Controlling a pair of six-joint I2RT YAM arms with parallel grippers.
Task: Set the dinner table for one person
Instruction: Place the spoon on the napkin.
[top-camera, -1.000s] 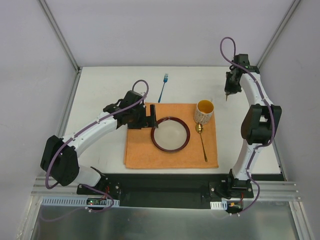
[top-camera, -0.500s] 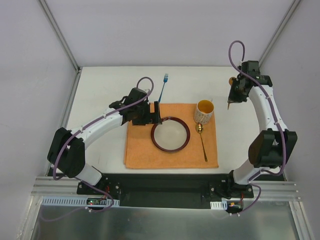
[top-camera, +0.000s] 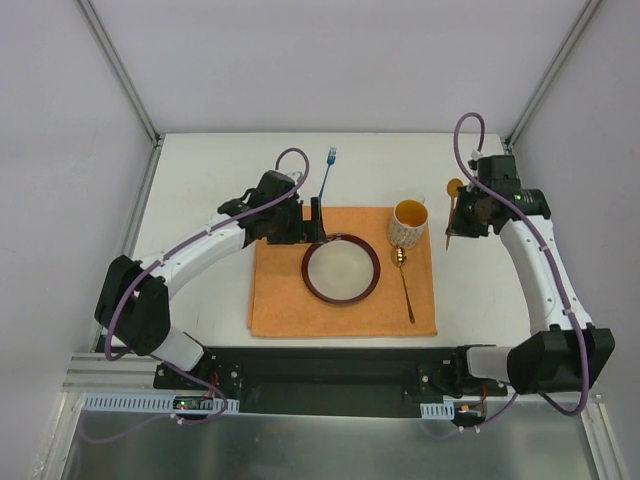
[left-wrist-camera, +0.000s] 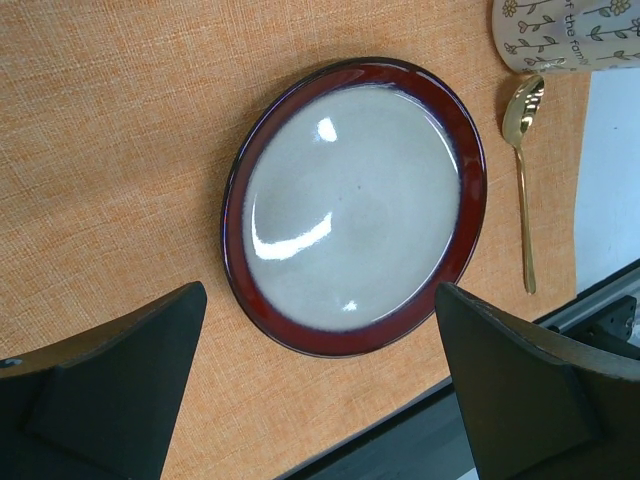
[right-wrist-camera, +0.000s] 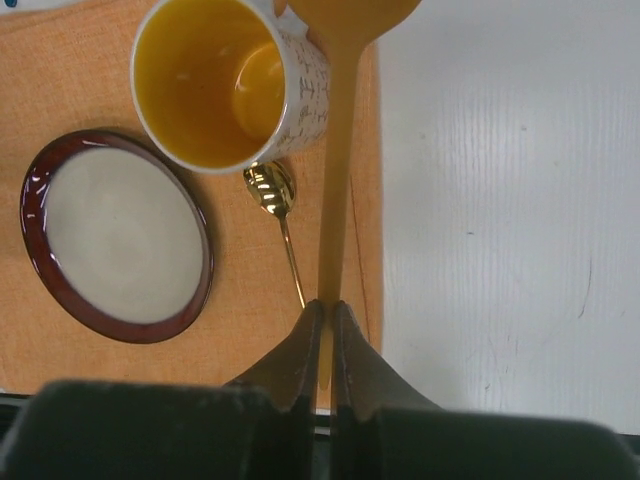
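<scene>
A red-rimmed grey plate (top-camera: 341, 269) lies on the orange placemat (top-camera: 290, 310) on the white dinner table (top-camera: 200, 180). A yellow-lined mug (top-camera: 408, 222) stands at the placemat's back right, with a gold spoon (top-camera: 405, 285) in front of it. A blue fork (top-camera: 326, 175) lies behind the placemat. My left gripper (top-camera: 315, 222) is open and empty above the plate's left rim (left-wrist-camera: 320, 295). My right gripper (top-camera: 449, 232) is shut on a wooden spoon (top-camera: 455, 187) held above the table right of the mug. In the right wrist view the fingers (right-wrist-camera: 327, 310) clamp its handle (right-wrist-camera: 335, 180).
Grey frame posts stand at the table's back corners (top-camera: 152, 135). A black rail (top-camera: 330, 360) runs along the near edge. In the right wrist view, bare white tabletop (right-wrist-camera: 500, 200) lies right of the placemat (right-wrist-camera: 250, 330).
My right arm has swung the wooden spoon from the back right corner forward and up to beside the mug. My left gripper has shifted slightly right and back along the plate's edge.
</scene>
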